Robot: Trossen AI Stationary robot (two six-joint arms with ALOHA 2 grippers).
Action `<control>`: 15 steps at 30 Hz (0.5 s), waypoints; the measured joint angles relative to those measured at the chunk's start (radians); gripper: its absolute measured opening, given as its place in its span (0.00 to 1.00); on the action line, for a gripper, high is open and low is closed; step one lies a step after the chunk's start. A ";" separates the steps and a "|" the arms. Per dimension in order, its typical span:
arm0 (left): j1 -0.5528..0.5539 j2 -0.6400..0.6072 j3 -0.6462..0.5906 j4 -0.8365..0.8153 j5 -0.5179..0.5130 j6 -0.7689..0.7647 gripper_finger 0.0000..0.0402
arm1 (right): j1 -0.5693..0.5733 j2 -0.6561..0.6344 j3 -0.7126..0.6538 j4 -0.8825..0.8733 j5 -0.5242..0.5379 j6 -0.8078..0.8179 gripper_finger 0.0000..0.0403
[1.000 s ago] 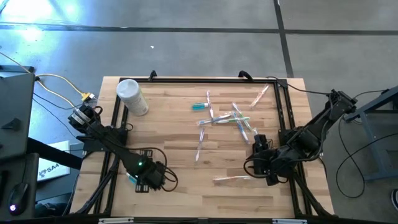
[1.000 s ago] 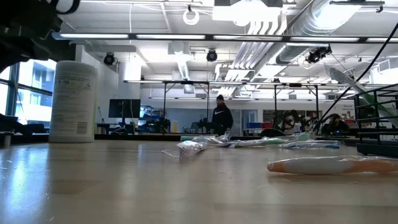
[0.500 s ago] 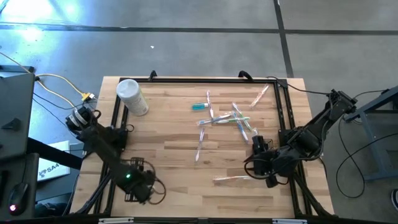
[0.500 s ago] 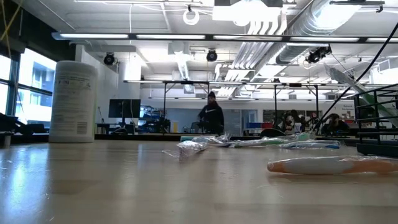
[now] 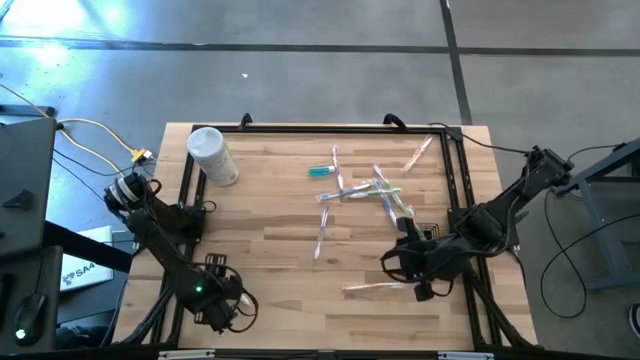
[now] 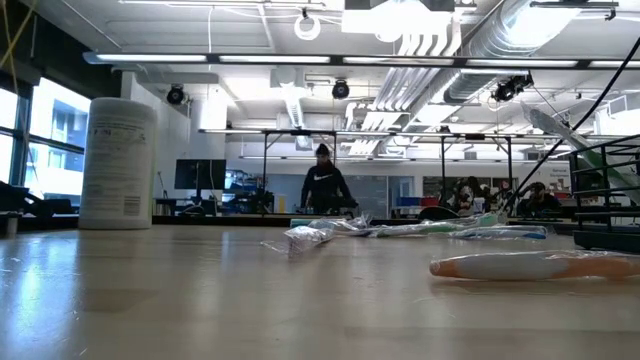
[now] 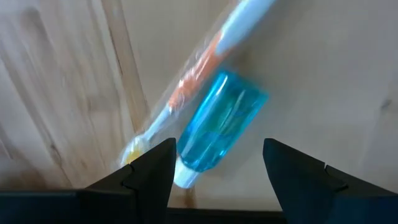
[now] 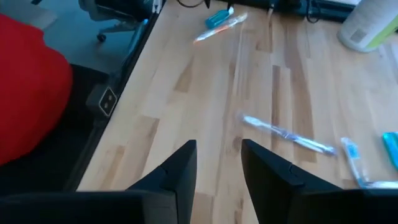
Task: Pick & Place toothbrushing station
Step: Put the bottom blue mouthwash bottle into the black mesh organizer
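The left gripper (image 5: 215,305) hangs low over the near-left corner of the table (image 5: 270,250), fingers spread wide and gripping nothing. Directly beneath it, framed between the two fingers (image 7: 149,168), lie a blue toothpaste tube (image 7: 217,127) and a wrapped toothbrush with an orange handle (image 7: 199,81), flat on the wood and touching along their sides. The wide spread looks chosen so the jaws can straddle the tube across its width, but with the brush pressed against the tube a closing grip could catch both. The right gripper (image 5: 398,262) waits on the other side, high above the boards, its fingers (image 8: 180,168) parted with only bare wood between them. A clear wrapped toothbrush (image 5: 370,288) lies just beside it, and another clear toothbrush (image 8: 286,135) lies ahead of it, so it seems poised to take one of these. The loose heap of toothbrushes (image 5: 380,190) and a second teal tube (image 5: 322,171) sit farther out from that gripper, crossed over one another as if tipped out. A white wipes canister (image 5: 212,155) stands well beyond the left gripper. A black mesh holder shows beside the right gripper.
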 joint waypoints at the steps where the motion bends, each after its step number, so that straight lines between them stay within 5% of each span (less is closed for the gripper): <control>1: 0.000 0.000 -0.014 0.000 0.009 0.001 0.59 | 0.000 0.010 0.000 0.006 -0.006 0.008 0.29; 15: 0.003 -0.003 -0.193 0.241 0.037 0.084 0.59 | 0.001 0.143 0.000 0.098 -0.066 0.032 0.30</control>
